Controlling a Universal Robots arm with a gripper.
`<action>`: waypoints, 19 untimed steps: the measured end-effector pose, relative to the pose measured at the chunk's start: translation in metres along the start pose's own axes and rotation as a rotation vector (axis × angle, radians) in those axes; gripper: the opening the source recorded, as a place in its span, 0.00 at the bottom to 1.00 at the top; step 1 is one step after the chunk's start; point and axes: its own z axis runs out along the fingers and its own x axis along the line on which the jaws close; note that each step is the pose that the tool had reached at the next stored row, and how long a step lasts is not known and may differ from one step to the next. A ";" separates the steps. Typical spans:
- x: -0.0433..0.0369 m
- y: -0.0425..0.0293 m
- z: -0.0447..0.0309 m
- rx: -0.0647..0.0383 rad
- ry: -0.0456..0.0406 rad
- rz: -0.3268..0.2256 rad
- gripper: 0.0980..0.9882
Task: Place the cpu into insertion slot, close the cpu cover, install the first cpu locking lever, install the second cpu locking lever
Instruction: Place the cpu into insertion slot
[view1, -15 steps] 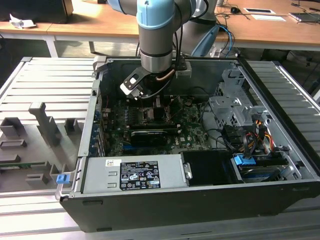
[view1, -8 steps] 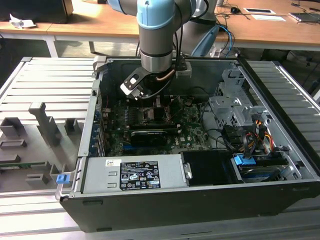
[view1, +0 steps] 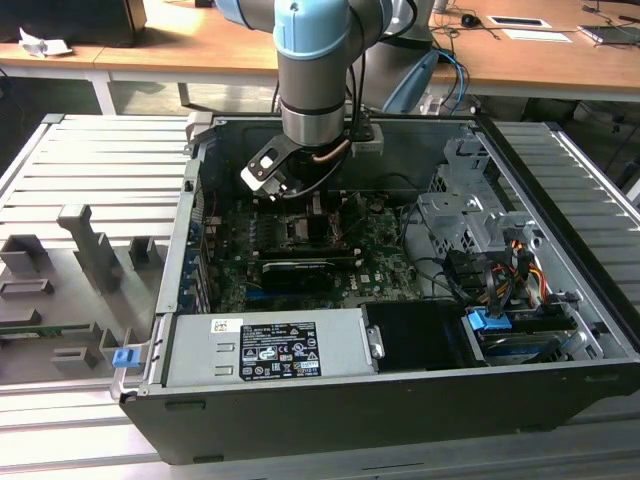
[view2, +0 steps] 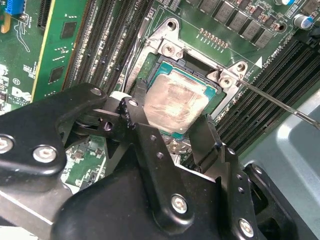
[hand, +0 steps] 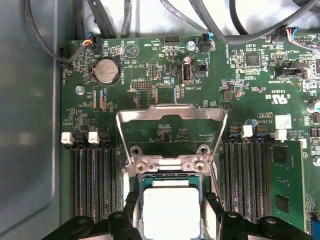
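Seating of the cpu (view2: 175, 102) is judged to be the step in hand. The cpu lies, silvery face up, between the open fingers (view2: 134, 112) of the gripper (view2: 169, 117), at the slot (hand: 165, 179), near the middle of the board (hand: 145, 65). Whether it rests in the slot yet cannot be told. The cover (hand: 170, 111) is swung open beyond the slot's hinged edge, and a thin lever (view2: 272, 99) stands clear at one side, so nothing is seen to bar the way down.

For a good seating, the cpu's edges should be kept parallel to the slot's walls and its face level; in the second wrist view it looks slightly tilted. It should settle straight, with no sideways drag across the contacts. All four corners should lie inside the slot.
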 end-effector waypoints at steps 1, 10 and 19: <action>0.0000 0.0000 0.0001 0.000 0.0001 0.000 0.58; 0.0002 0.0009 -0.0121 0.000 -0.0004 0.000 0.35; 0.0003 0.0012 -0.0162 0.001 -0.0013 0.000 0.01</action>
